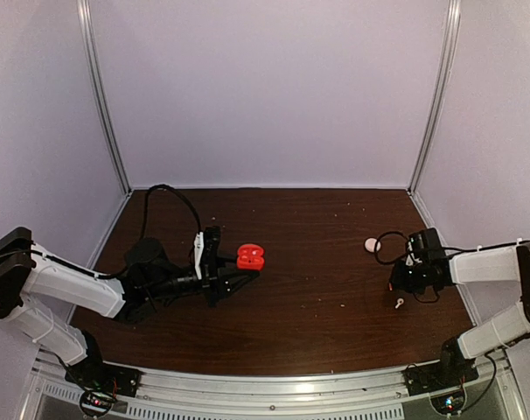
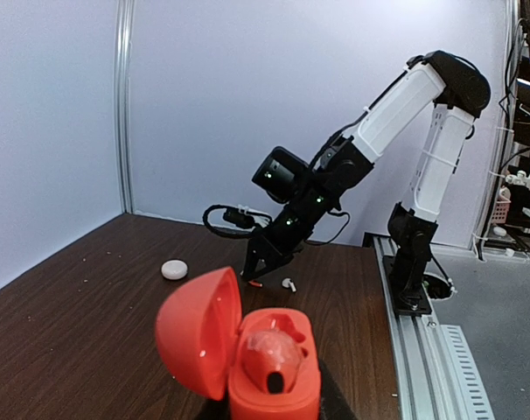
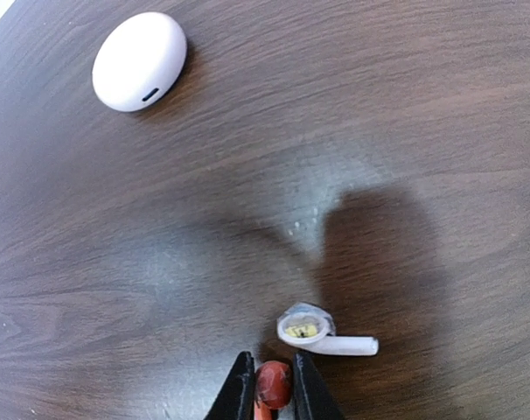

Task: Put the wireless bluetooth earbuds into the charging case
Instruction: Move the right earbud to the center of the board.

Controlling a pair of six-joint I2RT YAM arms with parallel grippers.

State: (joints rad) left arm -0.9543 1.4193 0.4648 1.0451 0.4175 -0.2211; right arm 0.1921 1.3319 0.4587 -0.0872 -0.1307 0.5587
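Note:
An open red-orange charging case [image 1: 250,256] is held off the table by my left gripper [image 1: 223,269], which is shut on its base. In the left wrist view the case [image 2: 274,394] has its lid swung left and one red-orange earbud [image 2: 272,348] seated inside. My right gripper [image 3: 272,387] is shut on a second red-orange earbud [image 3: 273,383], low over the table at the right [image 1: 394,285]. A white earbud [image 3: 324,336] lies just beyond the fingertips, also seen from above [image 1: 399,303].
A closed white round case [image 1: 371,245] lies on the brown table behind the right gripper; it also shows in the right wrist view [image 3: 140,61] and the left wrist view [image 2: 174,269]. Metal rails edge the table at the near side and back corners.

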